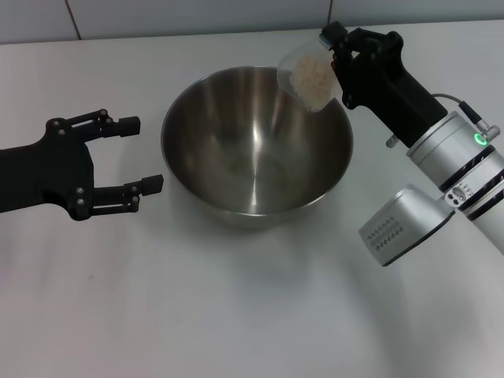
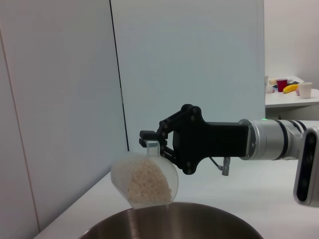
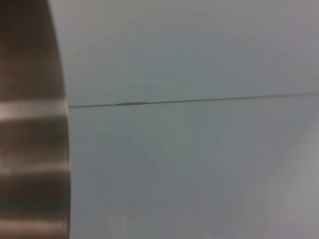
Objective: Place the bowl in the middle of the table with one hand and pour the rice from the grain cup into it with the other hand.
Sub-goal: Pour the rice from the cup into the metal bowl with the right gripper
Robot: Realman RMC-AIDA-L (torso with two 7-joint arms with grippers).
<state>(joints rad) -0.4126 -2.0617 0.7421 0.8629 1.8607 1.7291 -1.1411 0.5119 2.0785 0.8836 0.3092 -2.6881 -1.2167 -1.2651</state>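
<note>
Nearby, the open left claw [image 1: 146, 153] flanks the bowl [image 1: 256, 142], apart.

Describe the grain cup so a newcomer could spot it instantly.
Find the big steel bowl on the white table. Over its far rim the right gripper holds a small tilted cup, the grain cup: clear plastic, with pale rice inside.

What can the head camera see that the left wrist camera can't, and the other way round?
Only the head view shows the left gripper, open beside the bowl, and the bowl's whole empty inside. Only the left wrist view shows a far table with cups. Both show the right gripper tilting the grain cup of rice over the bowl's rim.
</note>
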